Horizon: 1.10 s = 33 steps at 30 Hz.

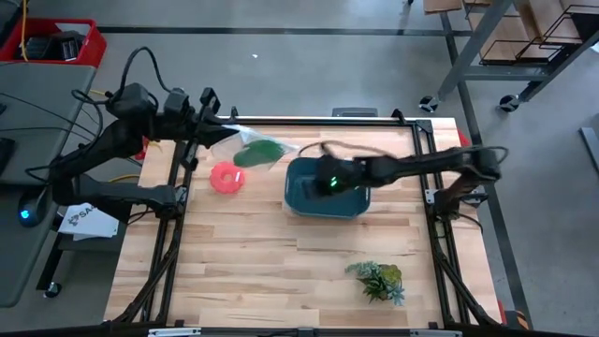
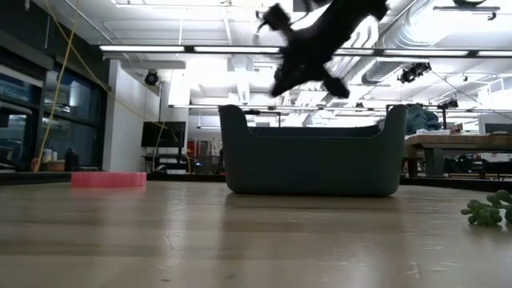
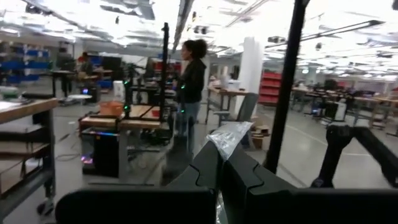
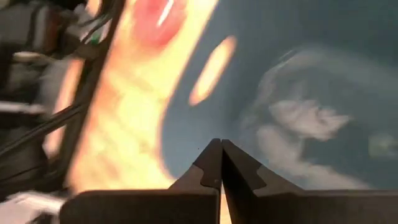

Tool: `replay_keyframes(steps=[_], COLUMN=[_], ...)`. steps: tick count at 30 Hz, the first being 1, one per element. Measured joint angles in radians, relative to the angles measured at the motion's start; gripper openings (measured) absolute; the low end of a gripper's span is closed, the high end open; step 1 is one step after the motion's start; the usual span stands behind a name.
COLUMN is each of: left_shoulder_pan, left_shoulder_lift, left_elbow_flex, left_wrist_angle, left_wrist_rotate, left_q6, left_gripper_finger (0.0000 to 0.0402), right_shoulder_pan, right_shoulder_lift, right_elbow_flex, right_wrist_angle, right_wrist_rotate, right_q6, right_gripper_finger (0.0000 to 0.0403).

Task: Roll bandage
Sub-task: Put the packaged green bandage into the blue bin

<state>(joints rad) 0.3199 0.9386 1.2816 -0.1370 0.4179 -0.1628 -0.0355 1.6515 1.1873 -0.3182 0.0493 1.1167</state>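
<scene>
Bandage, a soft, light green strip inside a clear bag, hangs near the table's far-left edge, the left gripper pinched shut on the bag. It looks limp and crease-prone, so one free end seems the best hold. Right gripper hovers shut and empty over the tub.

pale wooden table, matt tub

green bandage, inside clear bag, far table edge
</scene>
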Motion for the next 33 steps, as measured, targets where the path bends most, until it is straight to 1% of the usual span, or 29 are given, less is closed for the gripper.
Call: replay_keyframes(steps=[3, 6, 8, 11, 16, 21, 27, 31, 33], left_shoulder_pan=[0.000, 0.000, -0.006, -0.023, -0.048, -0.062, -0.097, -0.113, -0.123], left_shoulder_lift=[0.029, 0.085, 0.144, 0.258, 0.444, 0.610, 0.770, 0.827, 0.845], left_elbow_flex=[0.000, 0.000, 0.000, 0.000, 0.000, 0.000, 0.000, 0.000, -0.015], left_wrist_angle=[0.001, -0.001, -0.013, -0.010, 0.162, 0.267, 0.370, 0.484, 0.556], left_wrist_rotate=[-0.014, -0.027, -0.035, -0.039, -0.033, 0.003, 0.016, 0.010, -0.017], left_q6=[0.000, -0.012, -0.033, -0.023, -0.028, -0.102, -0.179, -0.244, -0.278], left_gripper_finger=[0.0000, 0.0000, 0.0000, 0.0000, 0.0000, 0.0000, 0.0000, 0.0000, 0.0000], right_shoulder_pan=[-0.025, -0.039, -0.040, -0.027, 0.010, 0.053, 0.096, 0.116, 0.123], right_shoulder_lift=[-0.124, -0.264, -0.358, -0.486, -0.630, -0.694, -0.711, -0.711, -0.711], right_elbow_flex=[0.000, 0.000, 0.000, 0.000, 0.000, 0.000, 0.000, 0.000, 0.000], right_wrist_angle=[-0.158, -0.270, -0.341, -0.426, -0.561, -0.660, -0.700, -0.730, -0.757], right_wrist_rotate=[0.072, 0.135, 0.202, 0.298, 0.367, 0.410, 0.443, 0.446, 0.446], right_q6=[-0.090, -0.155, -0.174, -0.182, -0.175, -0.183, -0.228, -0.235, -0.236], right_gripper_finger=[0.0000, 0.0000, 0.0000, 0.0000, 0.0000, 0.0000, 0.0000, 0.0000, 0.0000])
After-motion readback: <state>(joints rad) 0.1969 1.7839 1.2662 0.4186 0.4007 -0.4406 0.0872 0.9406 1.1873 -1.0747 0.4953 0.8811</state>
